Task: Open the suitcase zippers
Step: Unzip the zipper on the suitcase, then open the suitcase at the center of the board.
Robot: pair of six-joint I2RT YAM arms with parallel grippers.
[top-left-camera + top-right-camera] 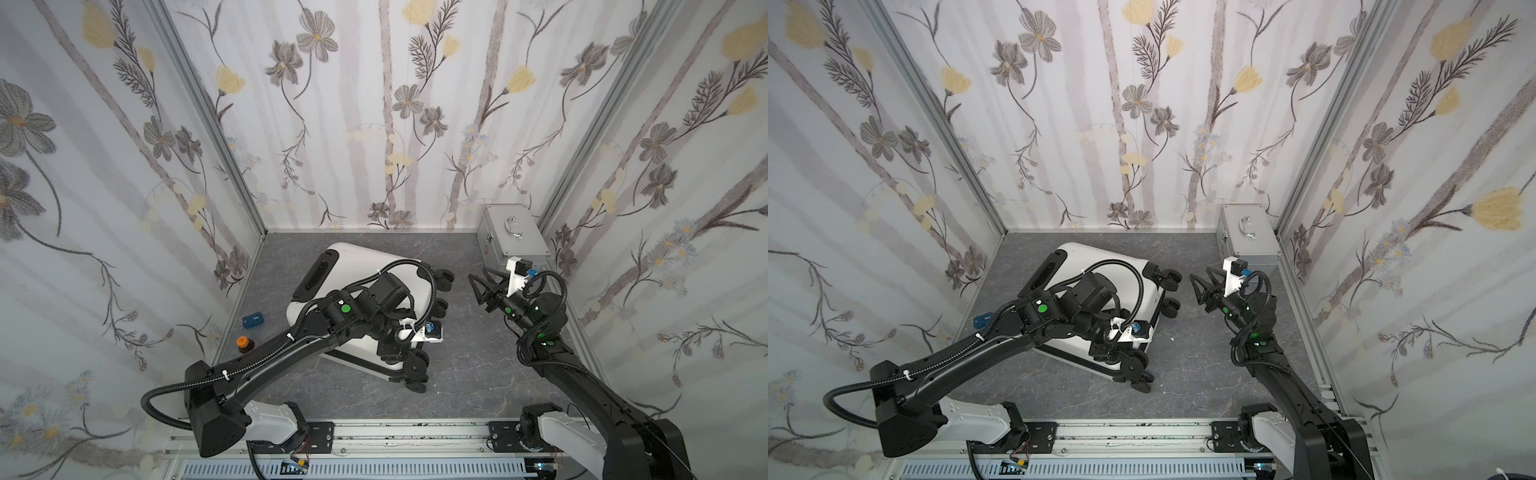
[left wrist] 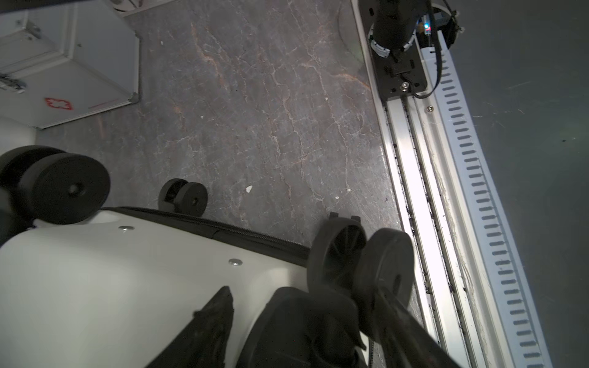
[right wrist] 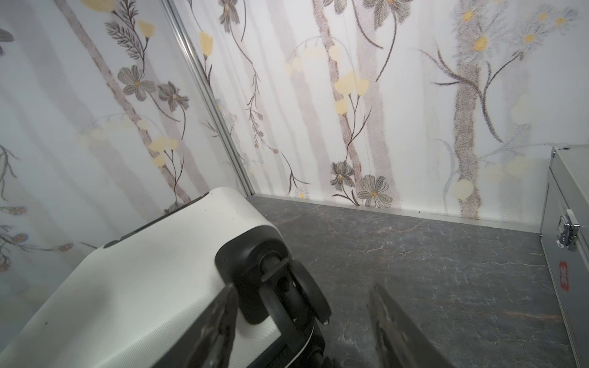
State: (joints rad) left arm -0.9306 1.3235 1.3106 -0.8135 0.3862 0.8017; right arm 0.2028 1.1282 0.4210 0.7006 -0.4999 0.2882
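White suitcase (image 1: pixel 357 262) mid-floor, left pincer (image 2: pixel 302 289) spread at its wheeled edge, right pincer (image 1: pixel 475 291) spread over grey floor (image 1: pixel 457 353)

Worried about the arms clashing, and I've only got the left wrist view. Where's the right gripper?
Observer: In both top views the right gripper hangs beside the suitcase, at its wheel end, not touching it.
Operator: Is it holding anything?
Observer: No. The right wrist view shows its fingers spread with nothing gripped.
Operator: Anything on the suitcase's other side?
Observer: Yes, a small blue box and an orange-capped bottle sit on the floor there.
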